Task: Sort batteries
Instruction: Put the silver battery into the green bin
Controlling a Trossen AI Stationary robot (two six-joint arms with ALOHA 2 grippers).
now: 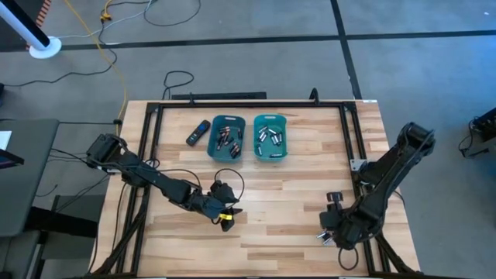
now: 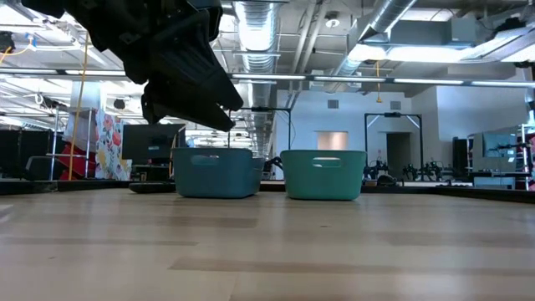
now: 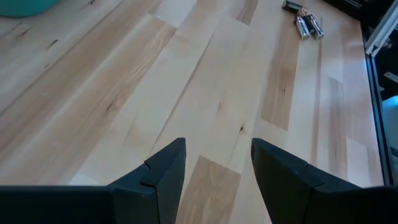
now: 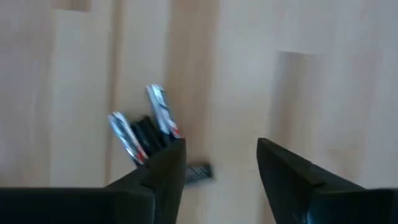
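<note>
Two teal bins stand side by side at the far middle of the table; the left bin [image 1: 227, 138] holds dark batteries with copper ends, and the right bin [image 1: 270, 138] holds silvery ones. A few loose batteries [image 4: 160, 111] lie on the wood near the front right, just beside my right gripper [image 4: 221, 149], which is open and points down over bare wood. My left gripper [image 3: 217, 149] hangs open above the table's front middle [image 1: 226, 219] with nothing between its fingers. From there the loose batteries [image 3: 308, 25] show farther off.
A flat black remote-like device [image 1: 198, 132] lies left of the bins. A black metal frame [image 1: 350, 139] runs along the table's edges. In the low view my left arm [image 2: 180, 71] hangs above the boards in front of the bins [image 2: 324, 174].
</note>
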